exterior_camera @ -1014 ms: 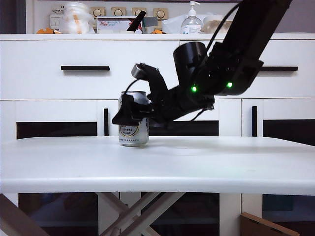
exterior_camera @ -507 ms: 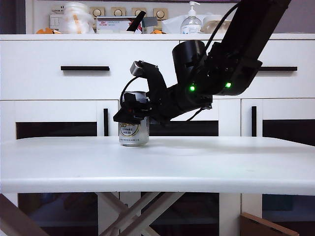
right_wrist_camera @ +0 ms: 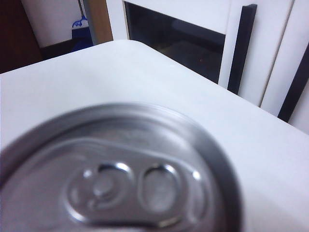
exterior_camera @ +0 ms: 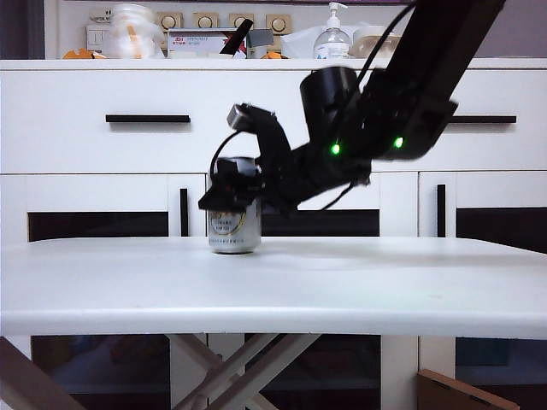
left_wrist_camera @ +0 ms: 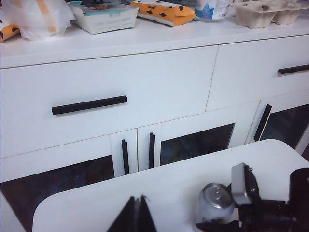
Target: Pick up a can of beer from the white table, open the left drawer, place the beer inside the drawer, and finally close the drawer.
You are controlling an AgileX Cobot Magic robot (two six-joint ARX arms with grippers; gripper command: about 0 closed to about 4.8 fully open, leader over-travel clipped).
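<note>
On the cabinet's left, the left drawer is fully pushed in, its black handle level. The left gripper, fingers pressed together with nothing between them, hangs over the near part of the white table. Near the middle, the can of beer stands upright on the table, and the right gripper clasps its upper half, the arm reaching in from the right.

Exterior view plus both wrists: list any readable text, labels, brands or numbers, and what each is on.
None can be quoted with confidence.
Can of beer, gripped by the right gripper: oval label, print too small.
White box on the cabinet: red mark, blurred.
Pump bottle: label unreadable.
Bottle in the left wrist view: blue drop logo, text blurred.
Left gripper: shut, unmarked.
</note>
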